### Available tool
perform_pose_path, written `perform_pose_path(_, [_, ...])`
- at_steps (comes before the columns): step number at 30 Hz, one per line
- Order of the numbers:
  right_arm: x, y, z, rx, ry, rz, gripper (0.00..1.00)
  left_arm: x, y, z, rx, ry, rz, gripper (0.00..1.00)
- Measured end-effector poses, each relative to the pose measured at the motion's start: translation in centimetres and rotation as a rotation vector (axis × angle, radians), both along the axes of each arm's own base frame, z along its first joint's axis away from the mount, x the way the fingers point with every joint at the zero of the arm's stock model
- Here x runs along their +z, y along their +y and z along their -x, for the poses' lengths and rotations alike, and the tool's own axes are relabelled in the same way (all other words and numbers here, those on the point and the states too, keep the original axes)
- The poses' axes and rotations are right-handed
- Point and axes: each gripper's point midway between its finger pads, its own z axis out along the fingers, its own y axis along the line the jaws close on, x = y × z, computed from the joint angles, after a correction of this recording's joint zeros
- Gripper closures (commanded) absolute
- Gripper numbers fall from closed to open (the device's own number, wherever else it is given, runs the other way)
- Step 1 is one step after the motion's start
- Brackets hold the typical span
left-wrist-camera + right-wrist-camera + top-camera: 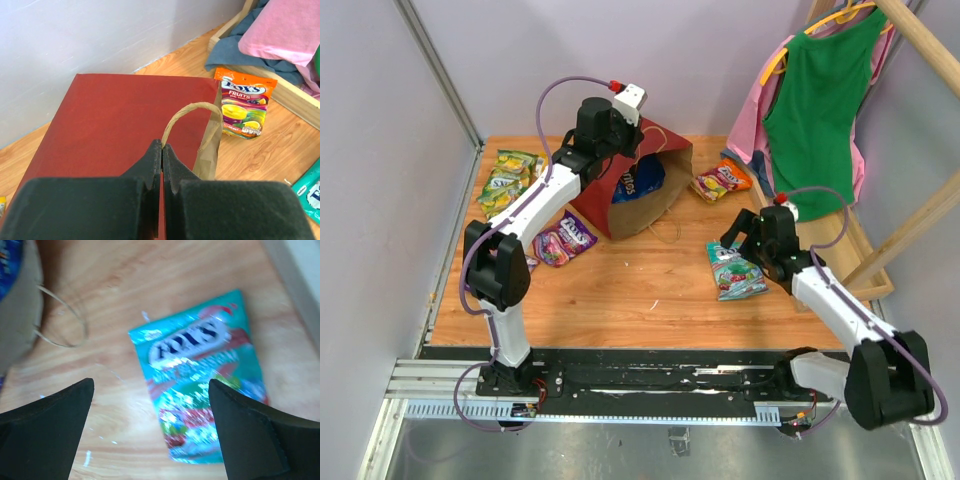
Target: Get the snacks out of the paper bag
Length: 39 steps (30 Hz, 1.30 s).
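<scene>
The red paper bag lies on its side at the back of the table, with its mouth facing right. A blue chip bag shows inside the mouth. My left gripper is shut on the bag's upper beige loop handle, above the bag's red side. My right gripper stands open just above the table. The teal-white packet lies flat under it and touches neither finger. An orange-red packet lies right of the bag. Green-yellow packets and a purple packet lie to its left.
Green and pink garments hang on a wooden rack at the back right, and grey cloth lies at its foot. The bag's lower handle rests on the wood near the right gripper. Walls close in the back and left.
</scene>
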Motion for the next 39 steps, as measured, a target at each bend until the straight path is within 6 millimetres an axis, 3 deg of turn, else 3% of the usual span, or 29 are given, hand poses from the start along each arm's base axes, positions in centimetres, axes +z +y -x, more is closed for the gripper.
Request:
perform_pose_path(3, [-0.6,-1.9,2.4,-0.022,0.038,0.083,0.00,0.0,0.0,0.0,0.000,0.000,0.000,0.99])
perform_pose_path(7, [-1.0,-3.3,3.7,-0.019,0.071,0.167,0.07,0.0,0.0,0.0,0.001,0.000,-0.001,1.00])
perform_pose_path(13, [-4.2,-3.8,5.8,0.032,0.225,0.230,0.07,-0.2,0.1,0.1,0.002,0.001,-0.006,0.99])
perform_pose_path(18, [-5.0,-4.0,6.2,0.043,0.258,0.247,0.07,-0.6,0.1,0.1,0.001,0.007,-0.013,1.00])
perform_pose_path(27, [-9.0,-3.6,4.7,0.052,0.348,0.265,0.08,-0.6,0.2,0.1,0.000,0.006,-0.016,0.99])
perform_pose_path(39, [-8.8,-2.1,-2.3,0.006,0.265,0.239,0.07,-0.7,0.3,0.1,-0.001,-0.003,-0.032,0.99])
